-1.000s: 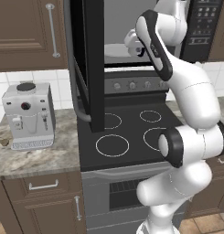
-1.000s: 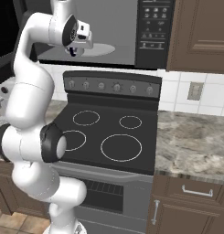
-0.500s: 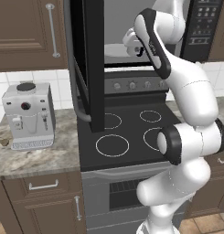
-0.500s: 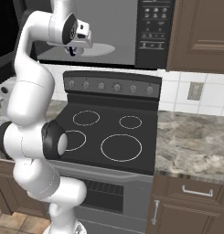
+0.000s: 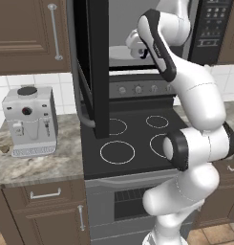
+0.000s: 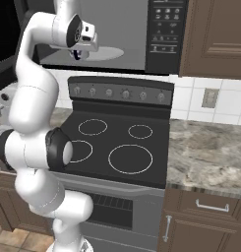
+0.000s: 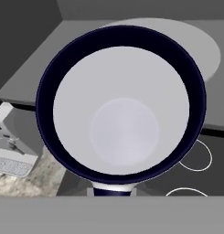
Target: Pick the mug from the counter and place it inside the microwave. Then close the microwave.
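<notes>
Clamped on the mug (image 7: 122, 105) right now, pincer (image 6: 81, 53) shut tight on it, with the hand view looking straight down into the empty white cup and its navy rim. Held up at the mouth of the microwave (image 6: 141, 34), just over the front edge of the grey floor, not yet over the white turntable (image 7: 177, 41) sitting further in. Below the mug, stovetop (image 5: 137, 139) rings; off to the left of the microwave, the coffee machine (image 5: 30, 122) parked on the granite tabletop (image 5: 37, 162). Microwave door (image 5: 92, 67) swung wide open to the left, so plenty of room to go deeper. Handling guess: small, rigid, empty, so probably light, but glossy-looking and likely a bit slippery, and breakable if dropped from this height. Can't quite tell where the grip sits; probably pinching the handle, which seems the sensible spot, handle (image 7: 111, 189) sitting between the fingers at the bottom of the hand view. Best set down flat on the turntable before letting go, then the door to close after.
</notes>
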